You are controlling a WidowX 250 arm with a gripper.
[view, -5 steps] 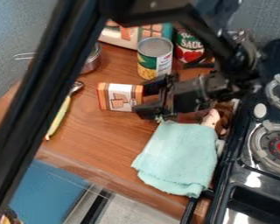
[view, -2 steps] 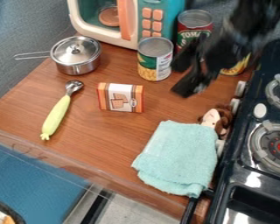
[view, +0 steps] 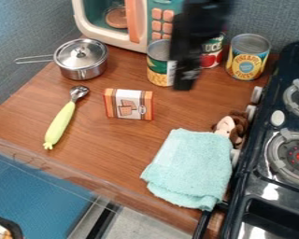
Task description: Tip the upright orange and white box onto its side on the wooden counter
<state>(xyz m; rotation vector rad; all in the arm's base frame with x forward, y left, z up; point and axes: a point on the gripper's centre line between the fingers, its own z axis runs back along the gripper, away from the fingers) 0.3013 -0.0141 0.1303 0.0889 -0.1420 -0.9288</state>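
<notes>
The black gripper [view: 186, 74] hangs at the upper middle, in front of the cans and the toy microwave. It overlaps the right side of the corn can [view: 158, 64] and part of the red tomato can [view: 212, 52]; whether it touches either, I cannot tell. A pineapple can [view: 247, 57] stands to its right. Below and left of it, a small orange and white cracker box [view: 128, 104] stands upright on the wooden counter. The teal cloth [view: 192, 168] lies lower down, partly over a brown-haired doll [view: 230, 127].
Behind stands a toy microwave [view: 139, 28]. On the left are a lidded metal pot [view: 81, 59] and a scoop with a yellow-green handle [view: 60, 123]. A black stove [view: 270, 186] with knobs borders the counter's right side.
From lying across the counter beside the cracker box, the arm has lifted and swung back toward the cans, then shifted left. The box, cloth and cans stay where they were.
</notes>
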